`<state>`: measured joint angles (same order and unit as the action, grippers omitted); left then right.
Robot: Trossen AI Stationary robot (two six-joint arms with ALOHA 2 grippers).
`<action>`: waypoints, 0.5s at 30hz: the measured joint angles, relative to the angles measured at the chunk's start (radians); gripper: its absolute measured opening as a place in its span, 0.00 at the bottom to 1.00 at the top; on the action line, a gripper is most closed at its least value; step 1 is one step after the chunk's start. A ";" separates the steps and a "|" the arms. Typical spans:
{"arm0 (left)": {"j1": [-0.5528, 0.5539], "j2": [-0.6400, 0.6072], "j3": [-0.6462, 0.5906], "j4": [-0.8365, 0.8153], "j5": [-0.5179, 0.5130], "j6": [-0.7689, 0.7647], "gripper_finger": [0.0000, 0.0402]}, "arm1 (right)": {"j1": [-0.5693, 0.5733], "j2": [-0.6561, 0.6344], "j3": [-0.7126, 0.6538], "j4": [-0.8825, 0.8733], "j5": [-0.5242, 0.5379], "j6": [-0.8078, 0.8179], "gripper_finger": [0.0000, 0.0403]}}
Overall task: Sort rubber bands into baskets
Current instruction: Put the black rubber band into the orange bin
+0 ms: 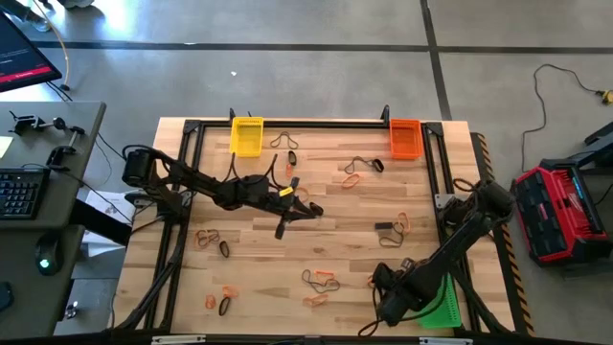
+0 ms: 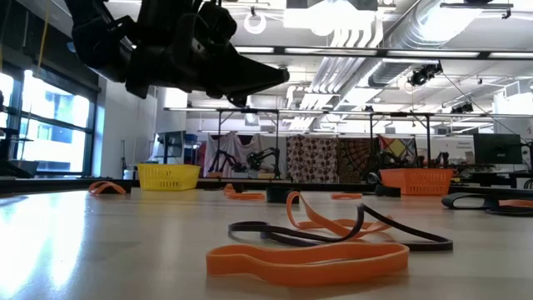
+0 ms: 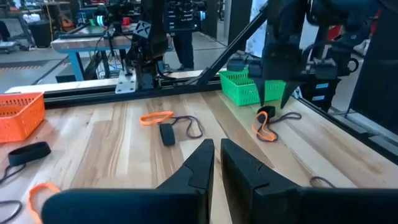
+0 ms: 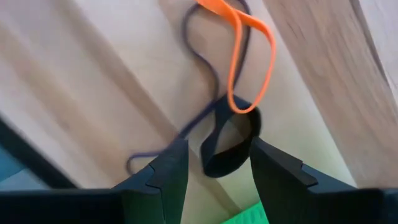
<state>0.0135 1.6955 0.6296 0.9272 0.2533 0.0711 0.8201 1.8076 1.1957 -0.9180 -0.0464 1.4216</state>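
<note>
My right gripper (image 4: 219, 165) hangs open over the table's near right part, fingers pointing down beside the green basket (image 1: 445, 303). Its fingers stand on either side of a wide black rubber band (image 4: 225, 155) that lies on the wood, linked with an orange band (image 4: 252, 56) and a thin dark one (image 4: 199, 68); no touch shows. The left wrist view also shows that gripper (image 3: 273, 99) just above this cluster (image 3: 266, 124). My left gripper (image 3: 217, 158) is shut with nothing in it, level above the table's middle (image 1: 314, 210). The yellow basket (image 1: 246, 135) and orange basket (image 1: 405, 138) stand at the far edge.
Loose orange, black and tan bands lie scattered over the wood: near the far middle (image 1: 359, 171), at the right (image 1: 395, 227), near the front (image 1: 321, 281) and at the near left (image 1: 215, 241). A black frame (image 1: 287, 124) rims the table. A red and black case (image 1: 557, 213) sits on the floor.
</note>
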 joint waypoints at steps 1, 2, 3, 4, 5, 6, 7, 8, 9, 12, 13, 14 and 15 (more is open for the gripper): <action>0.000 0.000 0.000 0.000 0.000 0.001 0.05 | -0.002 0.009 0.000 -0.005 -0.008 0.009 0.40; 0.000 0.000 0.000 0.000 0.000 0.000 0.05 | -0.004 0.015 0.000 -0.010 -0.010 0.016 0.40; 0.000 0.000 0.000 -0.001 0.000 0.000 0.05 | -0.008 0.022 0.000 -0.015 -0.012 0.020 0.40; 0.000 0.000 0.000 -0.001 0.000 0.000 0.05 | -0.010 0.025 0.000 -0.019 -0.015 0.021 0.40; 0.000 0.000 0.000 -0.002 0.000 0.000 0.05 | -0.013 0.029 0.000 -0.022 -0.015 0.021 0.40; 0.000 0.000 0.000 -0.002 0.000 0.001 0.05 | -0.016 0.032 0.000 -0.027 -0.015 0.020 0.40; 0.000 0.000 0.000 -0.002 -0.001 0.001 0.05 | -0.019 0.034 0.000 -0.037 -0.015 0.020 0.40; 0.000 0.000 0.000 -0.003 -0.001 0.001 0.05 | -0.022 0.038 0.000 -0.048 -0.014 0.019 0.40; 0.000 0.000 0.000 -0.004 -0.002 0.001 0.05 | -0.024 0.041 0.000 -0.058 -0.012 0.019 0.40; 0.000 0.000 0.000 -0.004 -0.003 0.001 0.05 | -0.026 0.054 0.000 -0.075 -0.018 0.011 0.40; 0.000 0.000 0.000 -0.005 -0.003 0.001 0.05 | -0.026 0.059 0.000 -0.073 -0.025 0.009 0.40; 0.000 0.000 0.000 -0.005 -0.003 0.001 0.05 | -0.026 0.063 0.000 -0.071 -0.033 0.002 0.40; 0.000 0.000 0.000 -0.005 -0.003 0.001 0.05 | -0.027 0.067 0.000 -0.067 -0.035 -0.004 0.39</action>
<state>0.0135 1.6958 0.6296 0.9222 0.2504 0.0719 0.7935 1.8750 1.1954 -0.9851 -0.0811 1.4175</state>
